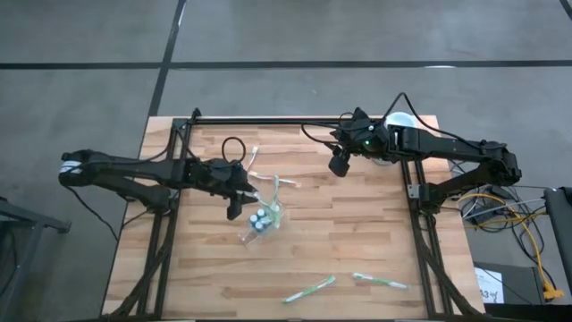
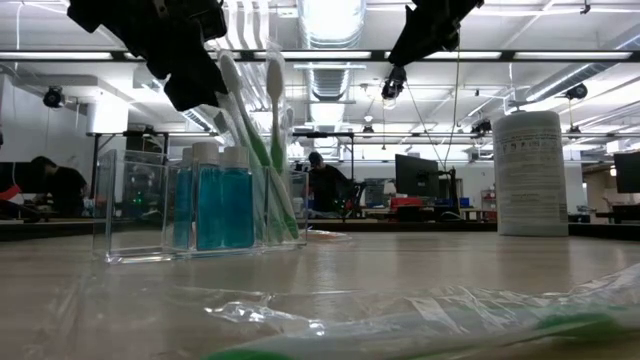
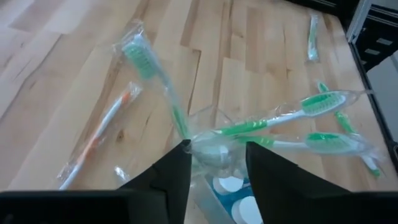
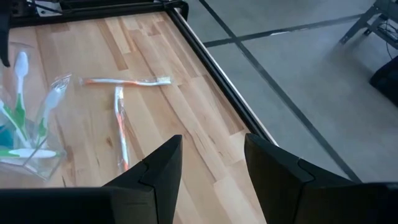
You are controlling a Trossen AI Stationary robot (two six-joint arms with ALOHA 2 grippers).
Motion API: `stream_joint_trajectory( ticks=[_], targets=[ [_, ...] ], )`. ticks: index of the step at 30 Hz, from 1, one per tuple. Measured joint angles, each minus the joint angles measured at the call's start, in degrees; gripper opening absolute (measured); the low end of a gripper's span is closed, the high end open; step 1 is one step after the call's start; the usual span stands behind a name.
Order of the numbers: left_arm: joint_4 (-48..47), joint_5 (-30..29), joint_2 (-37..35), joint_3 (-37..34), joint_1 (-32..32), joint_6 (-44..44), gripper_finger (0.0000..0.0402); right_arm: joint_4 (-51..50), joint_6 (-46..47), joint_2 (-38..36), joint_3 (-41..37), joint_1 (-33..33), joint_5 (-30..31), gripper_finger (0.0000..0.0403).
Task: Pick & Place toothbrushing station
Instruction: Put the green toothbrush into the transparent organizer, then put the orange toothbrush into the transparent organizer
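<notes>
The low view shows blue bottles (image 2: 222, 207) inside the clear plastic organizer (image 1: 262, 220) at table centre, left gripper (image 3: 216, 163) fingers apart above wrapped green toothbrushes (image 3: 283, 117), right gripper (image 4: 212, 167) fingers apart near the back edge, wrist view alone showing two orange toothbrushes (image 4: 127, 81).

A clear organizer (image 2: 130, 205) stands on the wooden table (image 2: 420, 270), left of centre. Inside it are blue bottles with white caps (image 2: 222, 205) and green-and-white toothbrushes (image 2: 262, 150) — these lean, bristle heads up. The left gripper (image 2: 185, 60) hangs just above the brushes; the right arm (image 2: 425, 30) hangs further back. A white canister (image 2: 530, 172) stands to the right. Wrapped toothbrushes (image 2: 430, 320) lie blurred in the foreground — people sit beyond.
</notes>
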Motion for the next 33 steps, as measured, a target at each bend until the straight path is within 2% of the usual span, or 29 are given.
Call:
stream_joint_trajectory(
  ticks=[9, 18, 28, 31, 33],
  targets=[
    [-0.01, -0.82, -0.12, 4.01, 0.0, -0.18, 0.0167, 0.0, -1.01, 0.0, 0.0, -0.2, -0.04, 0.0169],
    [-0.34, -4.73, -0.43, 12.15, 0.0, 3.97, 0.0167, 0.0, -0.95, 0.0, 0.0, -0.2, -0.04, 0.0169],
    [-1.0, -18.79, -0.45, 21.94, 0.02, 3.39, 0.0167, 0.0, -0.81, 0.0, 0.0, -0.22, -0.04, 0.0169],
    [-5.01, -23.21, -0.47, 24.55, 0.0, 1.24, 0.0167, 0.0, -0.56, 0.0, 0.0, -0.22, -0.04, 0.0169],
    [-10.02, -28.36, -0.47, 26.46, 0.0, -1.37, 0.0167, -0.01, 0.12, 0.0, 0.0, -0.22, -0.04, 0.0169]
  ],
)
